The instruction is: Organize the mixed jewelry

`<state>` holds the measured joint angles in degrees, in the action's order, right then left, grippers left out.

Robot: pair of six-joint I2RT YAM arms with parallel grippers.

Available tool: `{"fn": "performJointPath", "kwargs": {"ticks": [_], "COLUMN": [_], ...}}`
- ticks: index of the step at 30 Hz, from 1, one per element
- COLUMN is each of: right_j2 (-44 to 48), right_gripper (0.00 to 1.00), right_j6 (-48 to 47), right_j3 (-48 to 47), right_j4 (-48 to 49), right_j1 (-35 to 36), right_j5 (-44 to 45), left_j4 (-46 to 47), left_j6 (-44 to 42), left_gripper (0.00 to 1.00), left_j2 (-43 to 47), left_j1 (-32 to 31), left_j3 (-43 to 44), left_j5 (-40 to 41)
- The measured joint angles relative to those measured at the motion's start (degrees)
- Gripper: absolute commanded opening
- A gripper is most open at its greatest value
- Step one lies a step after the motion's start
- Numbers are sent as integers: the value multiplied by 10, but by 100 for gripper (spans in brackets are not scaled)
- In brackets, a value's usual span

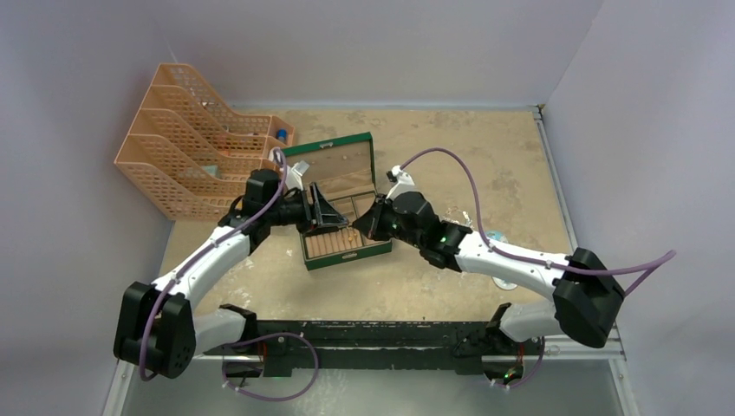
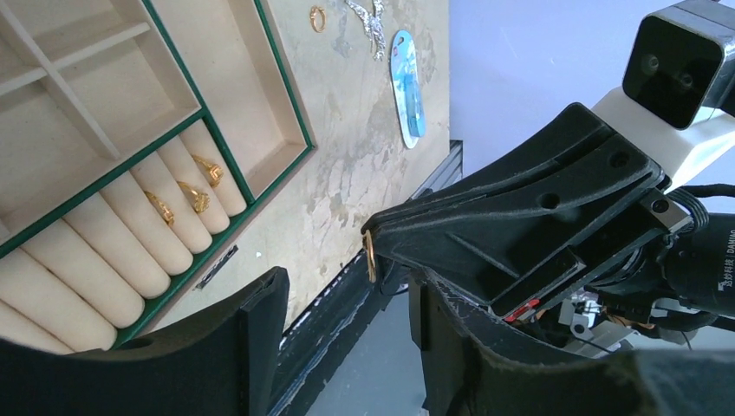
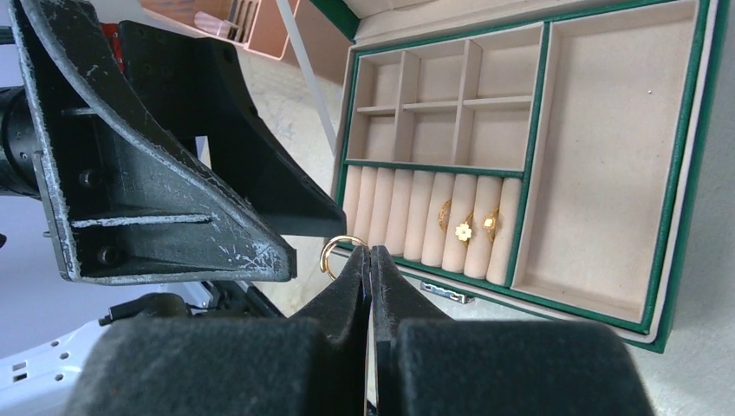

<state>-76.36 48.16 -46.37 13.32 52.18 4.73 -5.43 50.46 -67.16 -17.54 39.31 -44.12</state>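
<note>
The right gripper [image 3: 370, 253] has its jaws pressed together on the edge of a thin gold ring [image 3: 341, 251], so most of the hoop stands out to the left of the tips; from the left wrist the same ring shows edge-on at that gripper's point. The left gripper [image 2: 347, 299] stands with its jaws apart and nothing visible between them; its black fingers [image 3: 173, 199] lie just beside the held ring, and I cannot tell whether they touch it.

Both tools hang over the near side of the green box [image 3: 685, 173], which lies open on the table [image 2: 347, 182]; three gold rings [image 3: 465, 231] sit side by side in its tan ring rolls, the middle one with a flower-shaped top; the other compartments show only their lining.

Out on the table, well apart from the box, lie a loose gold ring [image 2: 318, 17] and a silvery chain tangle [image 2: 371, 19], with a light-blue packet [image 2: 406, 87] just beside them; its red print is too small to read.

White letters reading "DAMIA", cut by the frame edge, show on the black wrist housing [image 2: 706, 269] of the right arm.
</note>
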Motion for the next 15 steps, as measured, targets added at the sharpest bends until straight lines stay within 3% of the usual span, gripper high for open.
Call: {"fn": "performJointPath", "kwargs": {"ticks": [2, 4, 12, 15], "right_j2": [-6, -16, -31, -31], "right_gripper": [0, 0, 0, 0], "right_j6": [0, 0, 0, 0], "right_j3": [0, 0, 0, 0], "right_j4": [7, 10, 20, 25], "right_j1": [1, 3, 5, 5], "right_j5": [-3, -10, -14, -14], "left_j4": [7, 15, 35, 42], "left_j6": [4, 11, 15, 15], "left_gripper": [49, 39, 26, 15], "left_j2": [-8, -15, -30, -37], "left_j1": [-1, -2, -2, -3], "left_j3": [-1, -3, -7, -7], "left_j5": [-5, -9, -25, -30]}}
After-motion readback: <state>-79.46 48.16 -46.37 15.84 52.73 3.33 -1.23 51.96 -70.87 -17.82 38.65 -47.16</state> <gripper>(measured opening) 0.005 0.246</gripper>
